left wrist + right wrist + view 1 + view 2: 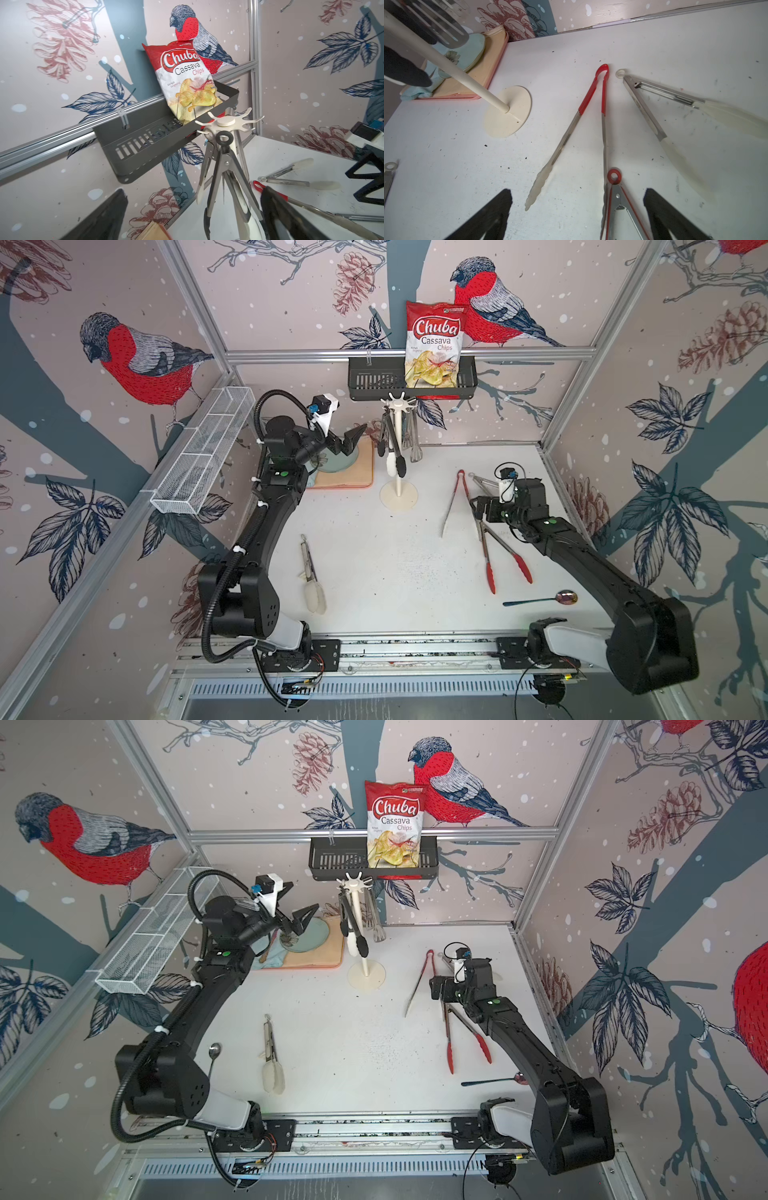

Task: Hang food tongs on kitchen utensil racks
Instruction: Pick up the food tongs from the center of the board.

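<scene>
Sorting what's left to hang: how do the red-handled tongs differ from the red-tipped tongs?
The red-handled tongs carry red at the hinge end with pale tips; the red-tipped tongs have steel arms and red tips. The red-handled pair lies nearer the rack; the red-tipped pair lies under the open right gripper. Both lie spread on the table.

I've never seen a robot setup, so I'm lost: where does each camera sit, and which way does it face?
Top views: paired eyes high over the front, looking down at the white table and utensil rack; left arm and right arm show.
Left wrist: on the raised left arm, facing the utensil rack's head, black-tipped tongs, chips bag; open left gripper shows.
Right wrist: on the low right arm, looking down at red-handled tongs; open right gripper shows.
Shared: both wrist views catch the utensil rack.
</scene>
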Robot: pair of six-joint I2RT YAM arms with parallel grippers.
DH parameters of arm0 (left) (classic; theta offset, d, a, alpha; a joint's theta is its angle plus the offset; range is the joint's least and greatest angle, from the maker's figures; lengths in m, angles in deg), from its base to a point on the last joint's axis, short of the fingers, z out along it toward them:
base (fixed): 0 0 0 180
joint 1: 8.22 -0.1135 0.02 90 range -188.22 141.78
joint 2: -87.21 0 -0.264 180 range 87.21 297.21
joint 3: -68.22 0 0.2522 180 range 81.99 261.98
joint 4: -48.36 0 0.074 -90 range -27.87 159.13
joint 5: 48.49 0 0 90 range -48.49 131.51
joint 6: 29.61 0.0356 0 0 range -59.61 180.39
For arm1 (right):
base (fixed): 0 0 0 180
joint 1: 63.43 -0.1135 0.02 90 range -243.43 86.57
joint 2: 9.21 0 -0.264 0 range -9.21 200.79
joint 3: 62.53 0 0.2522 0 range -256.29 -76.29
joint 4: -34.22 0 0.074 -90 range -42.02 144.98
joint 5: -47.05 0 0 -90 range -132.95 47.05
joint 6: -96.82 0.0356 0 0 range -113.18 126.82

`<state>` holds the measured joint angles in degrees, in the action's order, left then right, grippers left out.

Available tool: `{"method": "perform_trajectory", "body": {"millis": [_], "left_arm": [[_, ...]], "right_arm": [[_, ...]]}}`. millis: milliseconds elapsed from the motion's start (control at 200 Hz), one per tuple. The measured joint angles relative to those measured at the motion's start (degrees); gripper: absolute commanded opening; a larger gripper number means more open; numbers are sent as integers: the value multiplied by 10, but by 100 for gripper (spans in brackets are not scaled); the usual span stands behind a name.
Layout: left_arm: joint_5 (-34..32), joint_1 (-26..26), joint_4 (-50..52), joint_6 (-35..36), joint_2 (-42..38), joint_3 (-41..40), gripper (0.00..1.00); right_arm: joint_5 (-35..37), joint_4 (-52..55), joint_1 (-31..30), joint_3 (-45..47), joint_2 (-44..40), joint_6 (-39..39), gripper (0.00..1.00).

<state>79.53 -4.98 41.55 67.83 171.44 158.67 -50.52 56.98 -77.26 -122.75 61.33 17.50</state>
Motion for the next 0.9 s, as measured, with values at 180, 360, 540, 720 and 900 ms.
{"method": "perform_trajectory", "body": {"millis": [180, 360, 540, 720, 900], "left_arm": [[-55, -4, 24, -13, -50, -16, 99], [-91, -5, 55, -30, -107, -59, 98], [-115, -5, 91, -47, -170, -109, 98], [-142, -5, 127, -51, -239, -161, 99], [-157, -5, 153, -71, -299, -211, 98]], "right_arm": [[11, 26, 8, -8, 20, 13, 99], [14, 42, 10, -15, 57, 12, 93], [15, 51, 11, -46, 119, 12, 83], [15, 50, 11, -92, 187, 9, 75], [16, 49, 10, -133, 240, -3, 65]]}}
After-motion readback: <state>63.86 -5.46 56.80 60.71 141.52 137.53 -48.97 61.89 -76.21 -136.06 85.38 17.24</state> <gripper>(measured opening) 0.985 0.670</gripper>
